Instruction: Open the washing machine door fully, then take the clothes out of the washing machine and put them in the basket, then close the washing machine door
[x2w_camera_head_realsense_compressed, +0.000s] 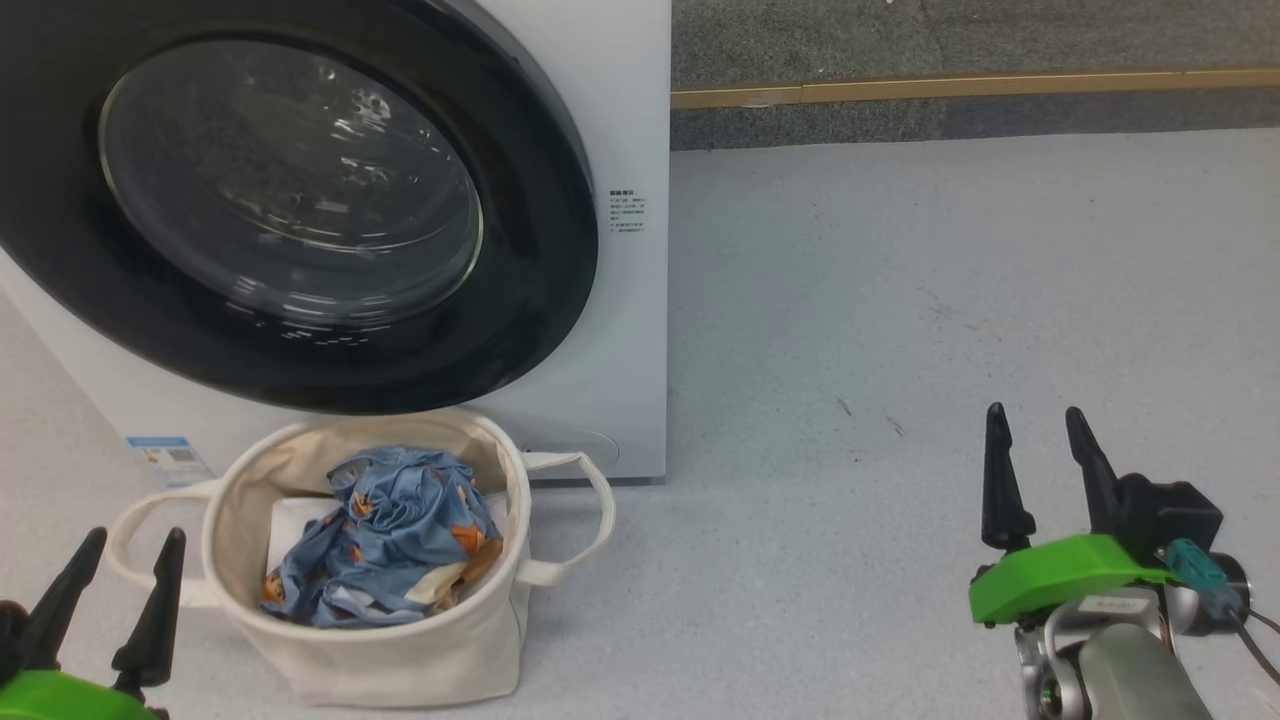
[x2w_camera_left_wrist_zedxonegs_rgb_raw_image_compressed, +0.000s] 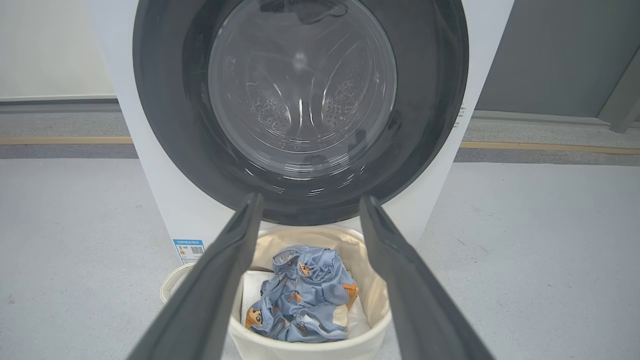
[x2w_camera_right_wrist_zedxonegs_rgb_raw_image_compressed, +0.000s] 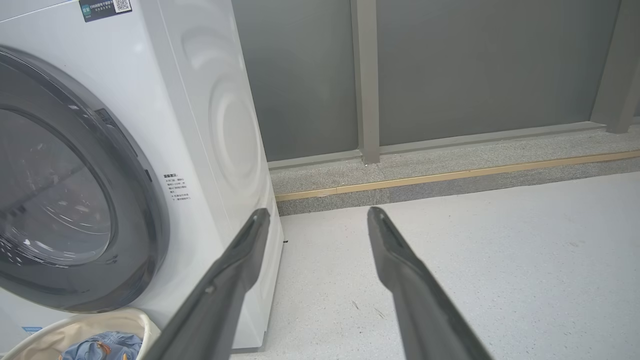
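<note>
Both the left gripper and the right gripper hang with fingers spread, holding nothing. The clothes lie crumpled in the basket, which stands just below the washing machine door, seemingly shut flush. The left fingers sit near a loop handle and could snag it, tipping the basket; latching cannot be confirmed. The round door faces the robot, with no long axis; the basket opens upward.
</note>
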